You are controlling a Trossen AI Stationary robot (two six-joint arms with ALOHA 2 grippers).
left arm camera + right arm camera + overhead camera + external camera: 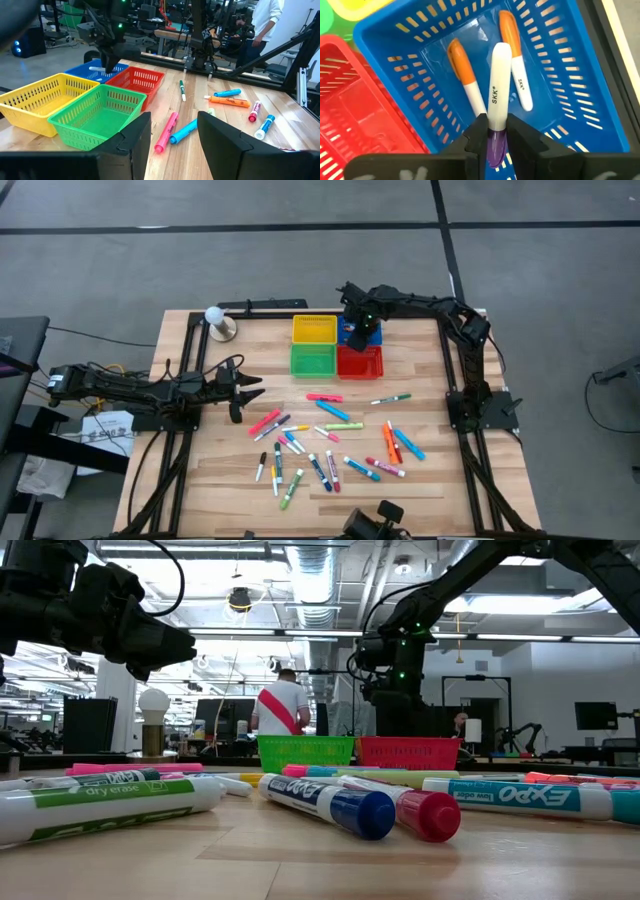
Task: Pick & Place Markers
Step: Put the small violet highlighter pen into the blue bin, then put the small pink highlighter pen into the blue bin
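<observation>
Many markers (pixel 330 445) lie scattered on the wooden table's near half. Four baskets stand in a block at the far middle: yellow (pixel 314 329), green (pixel 312 360), red (pixel 360 362) and blue (pixel 570 60). My right gripper (pixel 495 135) stands above the blue basket, pointing down, shut on a white marker with a purple cap (pixel 497 95). Two orange-capped markers (pixel 462 70) (pixel 512 45) lie on the blue basket's floor. My left gripper (pixel 240 390) waits open at the table's left side, nothing between its fingers. My right gripper pinches the marker's purple cap end (pixel 495 142) between its two fingers. The fingers point down from above, and the marker lies about level across them, its white end out to the side, inside the blue basket's walls. That end does not touch the basket floor.
A white ball on a small stand (pixel 215 320) sits at the far left corner. Black frame rails (pixel 470 410) run along the table's left, right and far edges. A person (pixel 282 705) stands in the room behind the table.
</observation>
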